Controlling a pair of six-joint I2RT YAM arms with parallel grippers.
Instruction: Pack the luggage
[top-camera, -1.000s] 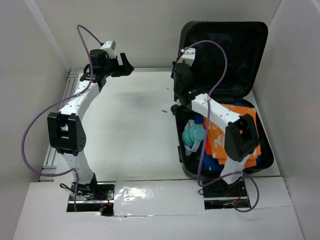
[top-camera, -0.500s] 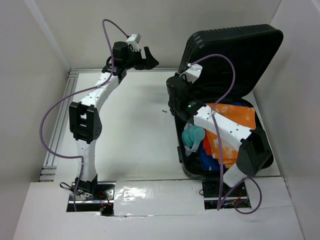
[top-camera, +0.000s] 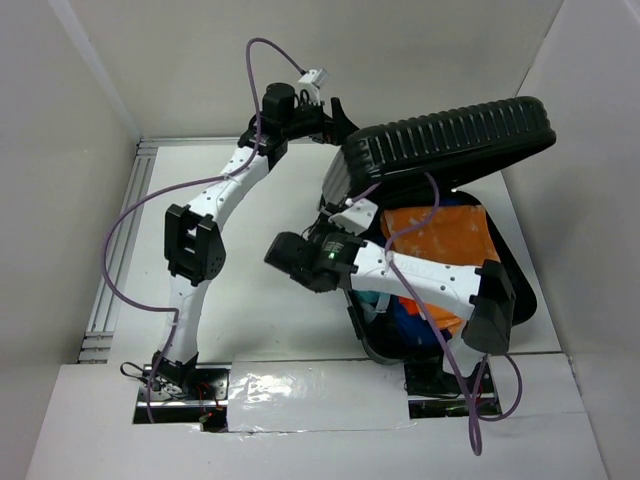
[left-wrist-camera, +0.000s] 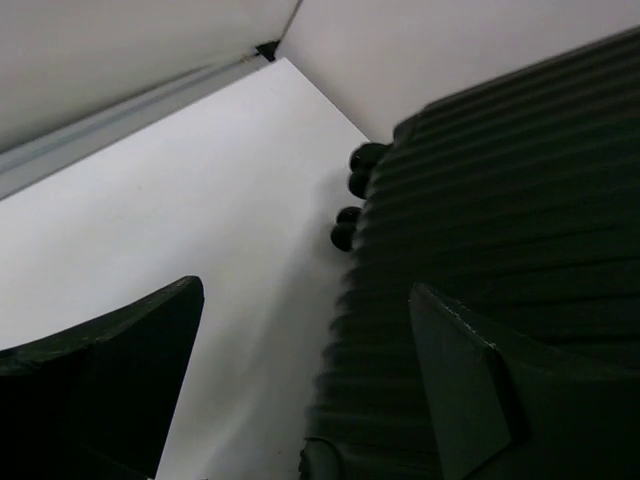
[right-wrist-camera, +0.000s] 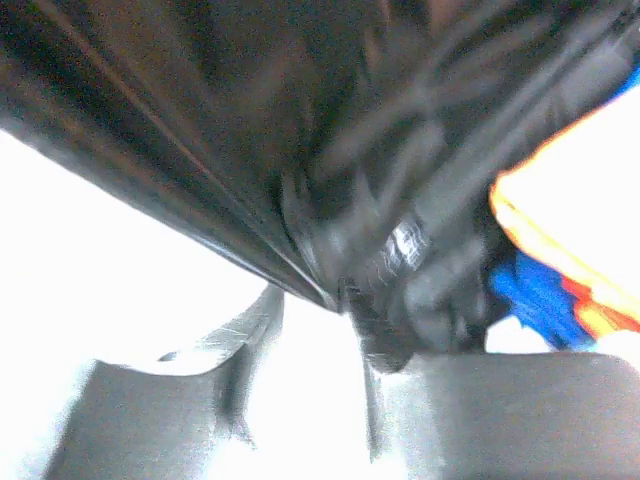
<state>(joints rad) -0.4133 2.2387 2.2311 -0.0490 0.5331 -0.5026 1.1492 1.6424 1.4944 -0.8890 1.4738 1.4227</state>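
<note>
The black luggage (top-camera: 450, 140) lies at the right, its ribbed lid tilted halfway down over the base (top-camera: 520, 300). Orange (top-camera: 440, 235) and blue clothes (top-camera: 405, 310) lie inside. My left gripper (top-camera: 335, 115) is open at the lid's far left end. In the left wrist view (left-wrist-camera: 300, 380) the ribbed shell (left-wrist-camera: 500, 200) and its small wheels (left-wrist-camera: 355, 185) show, and the shell's edge lies between the fingers. My right gripper (top-camera: 285, 260) is open and empty just left of the base. The right wrist view (right-wrist-camera: 320, 420) shows the lid's edge (right-wrist-camera: 250, 240) and orange cloth (right-wrist-camera: 570, 210).
White walls enclose the table on the left, back and right. A metal rail (top-camera: 120, 250) runs along the left edge. The bare tabletop (top-camera: 270, 210) lies between the arms. Purple cables loop off both arms.
The lid has swung from upright down toward the base. My left gripper has moved right to the lid's left end. My right gripper has moved toward the front with the lid's left edge.
</note>
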